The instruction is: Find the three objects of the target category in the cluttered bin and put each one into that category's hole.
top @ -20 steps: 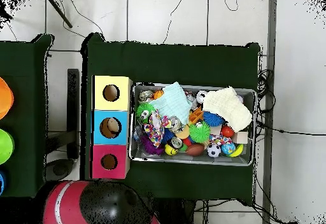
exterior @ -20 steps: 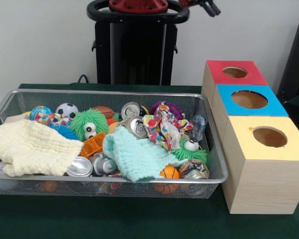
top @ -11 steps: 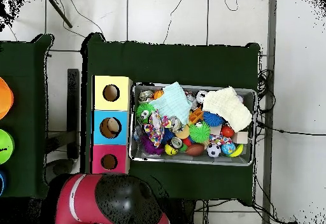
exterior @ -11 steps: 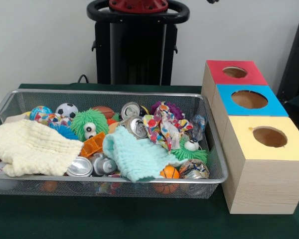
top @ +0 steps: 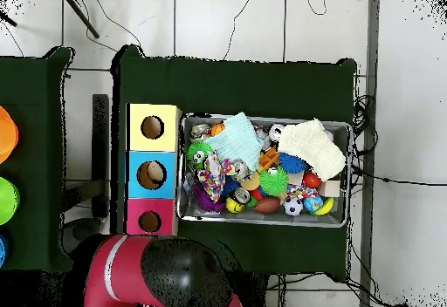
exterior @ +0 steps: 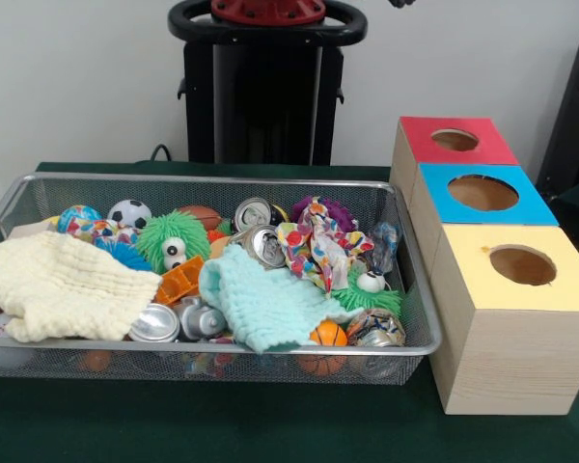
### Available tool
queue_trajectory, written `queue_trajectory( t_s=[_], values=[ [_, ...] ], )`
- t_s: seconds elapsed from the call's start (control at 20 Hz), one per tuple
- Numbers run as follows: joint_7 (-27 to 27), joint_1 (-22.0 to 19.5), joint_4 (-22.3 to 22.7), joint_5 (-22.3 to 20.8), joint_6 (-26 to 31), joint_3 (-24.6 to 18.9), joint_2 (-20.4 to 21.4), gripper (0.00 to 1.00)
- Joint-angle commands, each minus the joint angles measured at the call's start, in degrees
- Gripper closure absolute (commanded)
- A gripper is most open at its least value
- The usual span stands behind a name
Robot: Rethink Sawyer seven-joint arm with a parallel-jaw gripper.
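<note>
Dark green cloth covers the table (exterior: 270,429), with a pale wall behind it in the front view. Largest on it is the silver wire-mesh bin (exterior: 410,280), piled with clutter. At its 3 o'clock side in the front view stands a row of three pale wooden boxes, each with a round hole in a coloured top: the yellow-topped box (exterior: 516,318) at the 5 o'clock end, the blue-topped box (exterior: 482,193) in the middle, the red-topped box (exterior: 454,140) at the 1 o'clock end.

Inside the bin, a cream waffle-weave cloth (exterior: 63,285) lies over the 9 o'clock end, and a mint-green knitted cloth (exterior: 261,304) drapes near the middle toward 6 o'clock. A bright patterned rag (exterior: 314,246) sits at the mint cloth's 1 o'clock. A fuzzy green ball with googly eyes (exterior: 172,241) rests at 11 o'clock of the mint cloth, a black-and-white soccer ball (exterior: 128,213) at the fuzzy one's 10 o'clock. A crushed silver can (exterior: 262,245) touches the mint cloth's upper edge, and a small orange basketball (exterior: 327,335) lies at the bin's 6 o'clock rim.

The red and black arm (top: 161,277) shows at the overhead view's 7 o'clock edge, clear of the bin. A dark tip of the gripper (exterior: 400,3) (barely a sliver) shows at the front view's top edge; whether it is spread or closed I cannot tell.
</note>
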State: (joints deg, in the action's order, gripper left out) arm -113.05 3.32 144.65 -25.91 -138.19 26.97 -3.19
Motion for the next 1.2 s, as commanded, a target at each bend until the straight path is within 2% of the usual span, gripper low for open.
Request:
queue_trajectory(
  t_s=[0.05, 0.25, 0.6, 0.9, 1.2],
  values=[
    [-1.7, -1.8, 0.5, 0.9, 56.9, 1.0, -20.9, 1.0],
    [-0.3, -1.6, 0.5, 0.5, 60.1, 0.2, -17.7, 1.0],
    [2.1, -2.5, 0.8, 0.3, 68.3, -1.9, -9.6, 1.0],
    [4.1, -2.9, 0.8, 0.7, 78.8, -5.5, 0.6, 1.0],
    [3.1, -0.7, 2.5, 3.9, 85.2, -9.6, 7.7, 1.0]
  ],
)
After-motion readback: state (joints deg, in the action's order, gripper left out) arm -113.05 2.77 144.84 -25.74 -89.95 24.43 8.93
